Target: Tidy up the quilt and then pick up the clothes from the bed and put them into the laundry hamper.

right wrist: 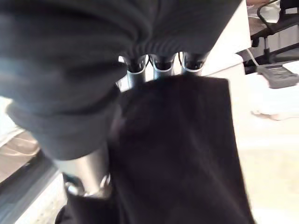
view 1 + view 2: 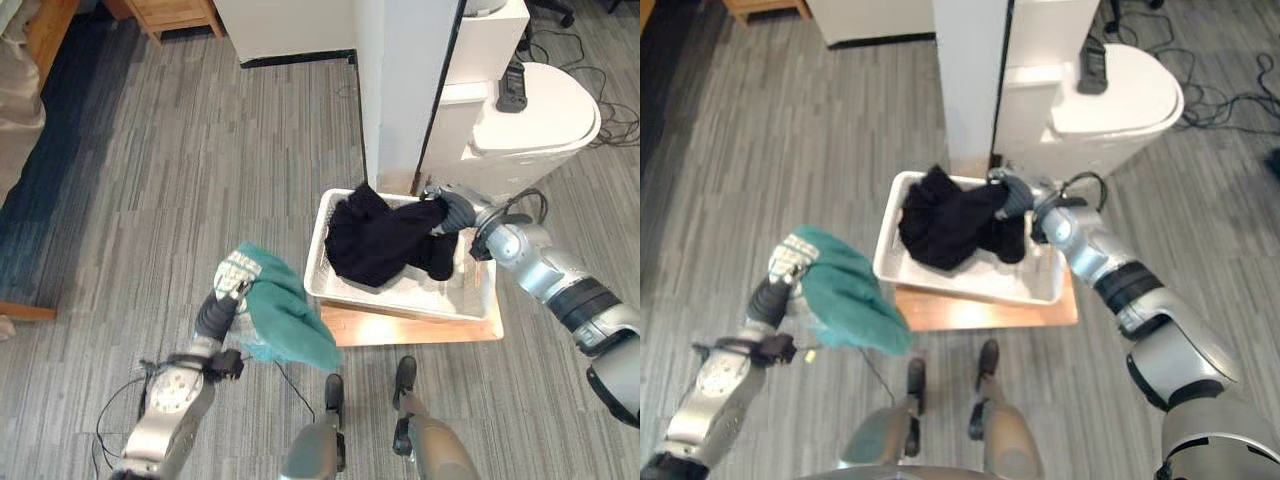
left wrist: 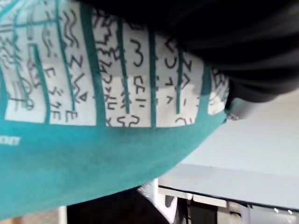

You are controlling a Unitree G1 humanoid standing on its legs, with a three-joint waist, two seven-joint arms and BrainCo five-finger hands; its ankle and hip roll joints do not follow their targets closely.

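**Inspector A:** Reporting on the garments. The black soft fabric garment (image 2: 385,240) is lying bunched in the white slotted plastic laundry hamper (image 2: 400,290), which is sitting on a low pale wooden board (image 2: 420,328) on the grey wood-pattern floor (image 2: 200,180). One fold is rising toward the right hand (image 2: 452,211) at the hamper's far right corner. The teal cloth garment with a white patterned panel (image 2: 285,315) is hanging from the left hand (image 2: 232,277), clear of the floor and just left of the hamper.

**Inspector B:** Handling?

**Inspector A:** Both are looking light, limp and non-fragile. They are draping freely, so I judge a gathered bunch to be the safest hold; a single edge is likely to slip or trail.

**Inspector B:** Hand poses?

**Inspector A:** The right arm is reaching across the hamper, and in the wrist view its fingers (image 1: 161,63) are opening and letting go of the black cloth. The left forearm is pointing upward with the hand raised; its fingers are curling round the teal garment's top, cloth covering most of them.

**Inspector B:** Assessment?

**Inspector A:** The teal piece is awaiting transfer over the hamper's rim.
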